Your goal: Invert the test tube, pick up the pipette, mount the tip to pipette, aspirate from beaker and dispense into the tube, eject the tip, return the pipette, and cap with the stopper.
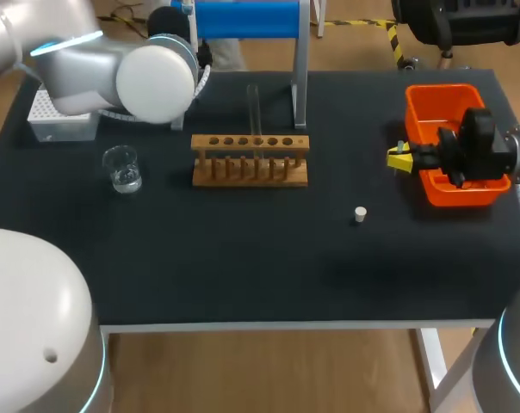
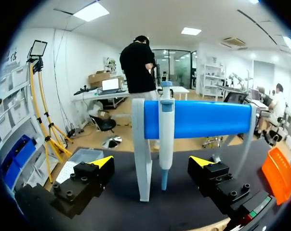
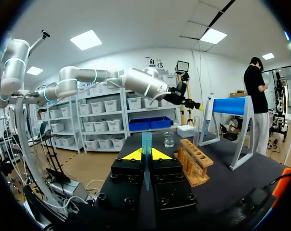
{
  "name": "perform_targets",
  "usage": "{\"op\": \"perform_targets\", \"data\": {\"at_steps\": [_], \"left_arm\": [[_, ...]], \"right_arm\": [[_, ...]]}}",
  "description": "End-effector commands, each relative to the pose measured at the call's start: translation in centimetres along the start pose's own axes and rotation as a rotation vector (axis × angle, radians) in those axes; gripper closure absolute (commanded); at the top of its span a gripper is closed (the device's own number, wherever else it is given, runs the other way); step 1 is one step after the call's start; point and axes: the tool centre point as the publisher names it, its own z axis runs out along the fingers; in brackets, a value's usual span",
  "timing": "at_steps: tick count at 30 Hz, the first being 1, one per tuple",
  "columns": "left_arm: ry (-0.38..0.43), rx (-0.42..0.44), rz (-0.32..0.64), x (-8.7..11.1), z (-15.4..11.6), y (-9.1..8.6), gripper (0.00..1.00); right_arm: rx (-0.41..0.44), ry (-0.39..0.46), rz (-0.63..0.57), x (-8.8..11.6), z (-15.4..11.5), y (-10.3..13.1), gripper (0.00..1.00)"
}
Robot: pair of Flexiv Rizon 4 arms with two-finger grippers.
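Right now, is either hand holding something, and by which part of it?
The right hand is shut on a blue pipette tip, near its middle, wide end sticking up. The left hand is open and holds nothing.

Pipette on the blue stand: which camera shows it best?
Left wrist view: the pipette hangs close ahead on the stand, full length. The right wrist view shows it small and distant; the head view barely shows it.
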Motion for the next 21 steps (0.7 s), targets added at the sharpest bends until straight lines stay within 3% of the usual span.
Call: {"op": "perform_targets", "data": {"at_steps": [1,21], "left_arm": [[0.018,0.009,-0.002,0.0,0.8,-0.2,0.00],[0.074,0.110,0.018,1.5,2.1,-2.9,0.00]], "right_arm": [[0.002,-0.001,0.000,0.1,-0.1,0.0,1.00],[0.002,-0.001,0.000,0.1,-0.1,0.0,1.00]]}}
